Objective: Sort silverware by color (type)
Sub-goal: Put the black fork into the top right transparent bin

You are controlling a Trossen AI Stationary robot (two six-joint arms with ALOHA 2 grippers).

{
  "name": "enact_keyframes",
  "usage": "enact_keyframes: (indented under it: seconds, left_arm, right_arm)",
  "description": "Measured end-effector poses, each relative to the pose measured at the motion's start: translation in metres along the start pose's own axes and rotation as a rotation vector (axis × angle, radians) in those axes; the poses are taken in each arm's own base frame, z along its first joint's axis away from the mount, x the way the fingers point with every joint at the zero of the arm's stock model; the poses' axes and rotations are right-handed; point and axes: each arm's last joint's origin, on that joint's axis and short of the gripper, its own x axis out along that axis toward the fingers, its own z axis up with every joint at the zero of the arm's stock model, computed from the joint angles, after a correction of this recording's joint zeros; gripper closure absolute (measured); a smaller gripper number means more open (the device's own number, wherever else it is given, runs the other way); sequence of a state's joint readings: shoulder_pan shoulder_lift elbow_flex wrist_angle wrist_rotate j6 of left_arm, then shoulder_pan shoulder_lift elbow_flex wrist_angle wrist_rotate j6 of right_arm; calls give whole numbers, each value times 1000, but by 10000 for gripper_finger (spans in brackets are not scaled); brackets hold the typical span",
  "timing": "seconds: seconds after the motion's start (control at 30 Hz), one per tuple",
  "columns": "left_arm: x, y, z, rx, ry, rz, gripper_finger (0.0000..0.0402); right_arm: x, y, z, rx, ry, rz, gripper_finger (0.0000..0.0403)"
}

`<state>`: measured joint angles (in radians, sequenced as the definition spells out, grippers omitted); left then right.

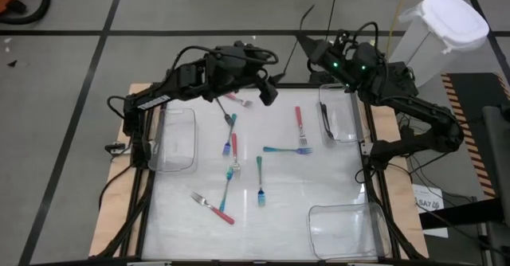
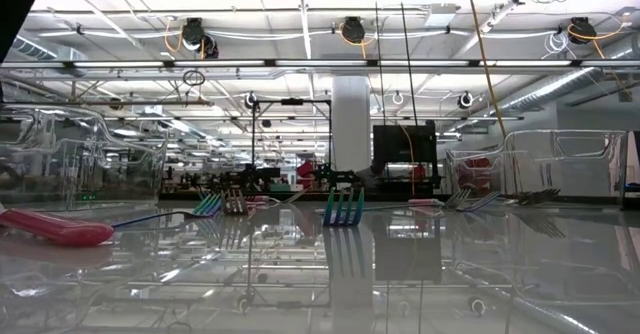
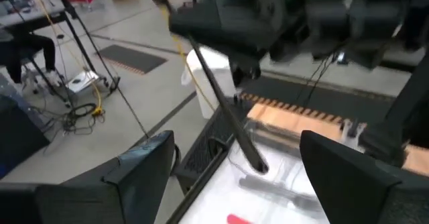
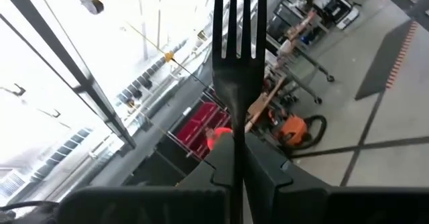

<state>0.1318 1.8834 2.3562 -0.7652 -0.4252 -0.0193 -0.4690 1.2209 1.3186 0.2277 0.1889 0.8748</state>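
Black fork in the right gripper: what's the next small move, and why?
Probably hold it up for the left gripper to take, then release. The right gripper is shut on the black fork, held up off the table, and the left gripper is open close by, so it looks like a handover.

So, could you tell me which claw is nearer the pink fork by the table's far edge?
Left. The left claw hangs open high above the table, nearer the pink fork; the right claw is farther off.

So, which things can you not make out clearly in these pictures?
- Right hand: shut on a black fork; in the high view the fork is only a thin dark line.
- Black fork in bin: its tines are too small to see in the high view.
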Motion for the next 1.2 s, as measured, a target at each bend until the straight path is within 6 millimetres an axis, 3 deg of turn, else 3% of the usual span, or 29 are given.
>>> enact_keyframes:
  seconds: [0.43, 1.2]
  left_arm:
    - [27, -14, -16, 23, 49, 14, 86]
    - [28, -9, -8, -52, -19, 42, 272]
  right_arm:
    - [0, 5, 4, -20, -33, 49, 395]
    - [0, 5, 3, -20, -33, 49, 395]
